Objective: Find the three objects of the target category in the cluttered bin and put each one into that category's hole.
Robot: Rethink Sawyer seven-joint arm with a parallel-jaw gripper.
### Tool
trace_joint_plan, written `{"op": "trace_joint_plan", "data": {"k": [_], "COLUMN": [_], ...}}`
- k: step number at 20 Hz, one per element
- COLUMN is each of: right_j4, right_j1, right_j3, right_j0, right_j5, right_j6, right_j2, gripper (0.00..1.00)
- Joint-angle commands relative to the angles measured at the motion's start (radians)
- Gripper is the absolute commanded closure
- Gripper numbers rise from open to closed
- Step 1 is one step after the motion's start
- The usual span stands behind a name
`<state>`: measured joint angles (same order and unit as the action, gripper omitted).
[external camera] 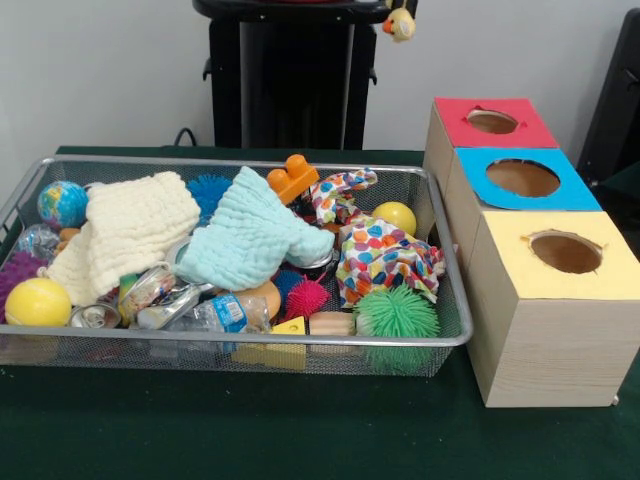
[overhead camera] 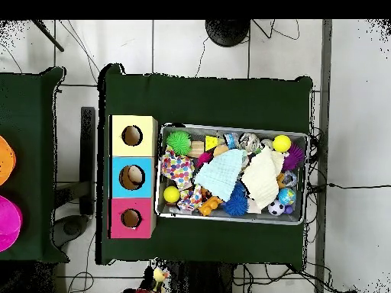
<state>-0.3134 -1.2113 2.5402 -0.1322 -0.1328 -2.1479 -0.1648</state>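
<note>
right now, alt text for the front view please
A wire bin on a green table is heaped with balls, cloths and small toys. Beside it stand three wooden boxes with round holes, topped red, blue and yellow.

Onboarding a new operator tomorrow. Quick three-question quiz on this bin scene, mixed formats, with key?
1. True or false: the green spiky ball lies in the bin's corner nearest the yellow box.
2. Multiple choice: which box sits between the other two? A) red box B) blue box C) yellow box
3. Fill in: the gripper, raised by the pedestal, carries a small ____ toy.

Key: 1 true; 2 B; 3 duck-like yellow toy (grip itself unclear).
</note>
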Motion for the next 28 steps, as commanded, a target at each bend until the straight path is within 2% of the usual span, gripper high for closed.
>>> {"op": "trace_joint_plan", "data": {"k": [1,6,7,10,11,14,16,17,21,25,27,28], "right_j4": [-0.142,-0.306,-0.336,-0.42,-0.406,-0.394,-0.376,-0.368,-0.267,-0.119,-0.046,-0.034], "right_j1": [0.028,-0.011,-0.045,-0.093,-0.11,-0.125,-0.146,-0.154,-0.127,-0.088,-0.104,-0.122], "right_j3": [0.248,0.315,0.336,0.355,0.363,0.371,0.374,0.383,0.399,0.445,0.482,0.494], "right_j0": [-0.08,-0.105,-0.117,-0.219,-0.287,-0.408,-0.525,-0.57,-0.781,-0.958,-1.024,-1.05], "right_j5": [0.2,0.262,0.251,0.236,0.223,0.201,0.19,0.185,0.199,0.247,0.256,0.251], "right_j6": [-0.228,-0.317,-0.334,-0.464,-0.485,-0.555,-0.617,-0.663,-0.715,-0.757,-0.793,-0.82], "right_j2": [-0.176,-0.309,-0.337,-0.408,-0.446,-0.497,-0.556,-0.551,-0.603,-0.596,-0.542,-0.521], "gripper": [1.0,1.0,1.0,1.0,1.0,1.0,1.0,1.0,1.0,1.0,1.0,1.0]}}
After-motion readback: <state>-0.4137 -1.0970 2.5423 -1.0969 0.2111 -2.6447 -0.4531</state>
